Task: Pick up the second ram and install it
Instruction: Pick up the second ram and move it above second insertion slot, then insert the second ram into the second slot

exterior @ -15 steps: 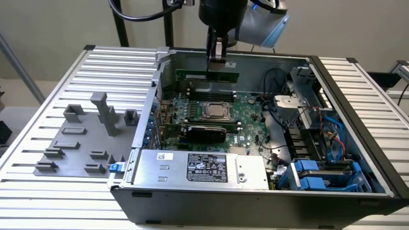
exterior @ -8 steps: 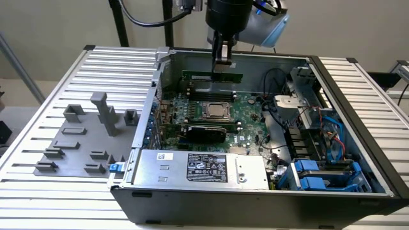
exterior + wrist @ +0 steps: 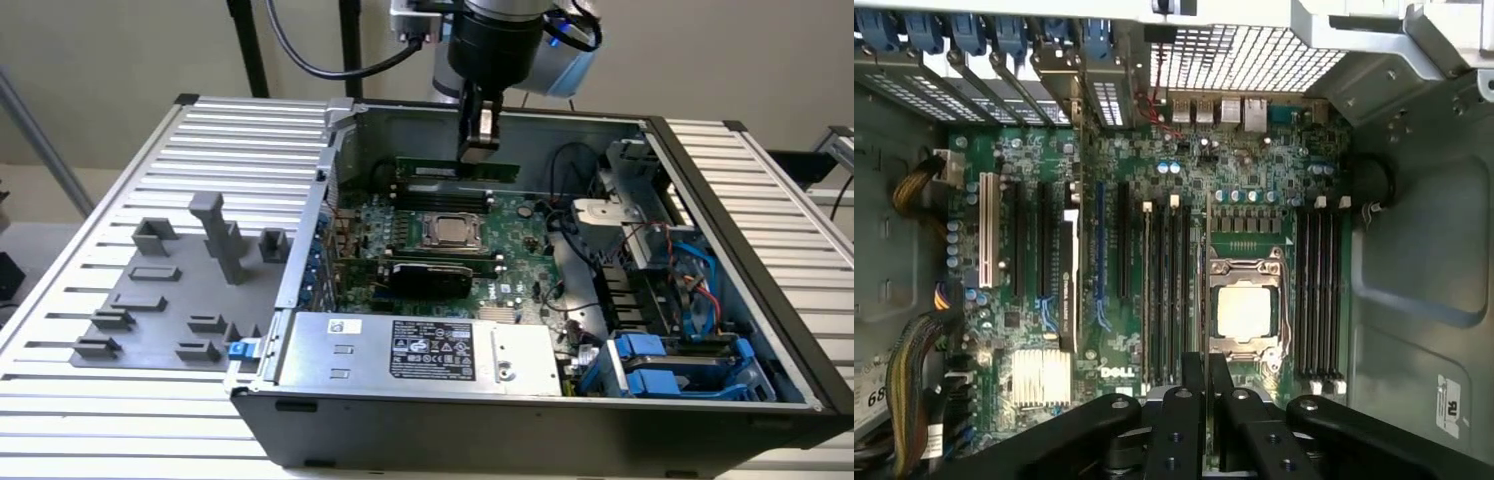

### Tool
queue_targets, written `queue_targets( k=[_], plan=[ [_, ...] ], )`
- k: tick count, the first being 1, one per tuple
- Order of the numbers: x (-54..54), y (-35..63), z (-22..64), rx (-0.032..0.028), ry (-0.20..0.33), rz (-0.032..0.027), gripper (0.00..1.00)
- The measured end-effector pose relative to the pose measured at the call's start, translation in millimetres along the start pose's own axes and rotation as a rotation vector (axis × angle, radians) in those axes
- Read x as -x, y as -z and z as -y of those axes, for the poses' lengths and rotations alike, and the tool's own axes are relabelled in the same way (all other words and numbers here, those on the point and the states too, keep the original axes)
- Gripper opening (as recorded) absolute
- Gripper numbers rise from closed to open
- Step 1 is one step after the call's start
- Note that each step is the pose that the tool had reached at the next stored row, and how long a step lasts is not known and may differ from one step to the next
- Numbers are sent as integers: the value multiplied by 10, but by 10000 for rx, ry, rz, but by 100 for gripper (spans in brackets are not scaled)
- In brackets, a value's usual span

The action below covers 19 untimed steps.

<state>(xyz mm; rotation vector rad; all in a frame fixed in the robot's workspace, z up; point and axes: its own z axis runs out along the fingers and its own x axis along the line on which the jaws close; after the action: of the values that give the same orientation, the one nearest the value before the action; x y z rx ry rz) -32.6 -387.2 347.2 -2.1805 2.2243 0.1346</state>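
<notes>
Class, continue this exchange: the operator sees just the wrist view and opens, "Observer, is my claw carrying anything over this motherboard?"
Observer: Yes. The claw is shut on a green RAM stick, held level.
Operator: Where does it hang?
Observer: Over the middle of the board, beside the CPU socket, seemingly not seated yet.
Operator: Anything outside the case?
Observer: Grey fixture blocks stand on the slatted table at the exterior view's left.

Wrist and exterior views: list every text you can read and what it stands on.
"DELL": white print on the motherboard.
Too small to read: the power supply label.
Too blurred to read: the white sticker on the case wall.
</notes>
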Motion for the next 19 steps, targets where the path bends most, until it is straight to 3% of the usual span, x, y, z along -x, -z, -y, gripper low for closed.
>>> queue_targets(
  k=[19],
  plan=[
    [-1, -18, 1, -3, -2, 1, 13]
  ],
)
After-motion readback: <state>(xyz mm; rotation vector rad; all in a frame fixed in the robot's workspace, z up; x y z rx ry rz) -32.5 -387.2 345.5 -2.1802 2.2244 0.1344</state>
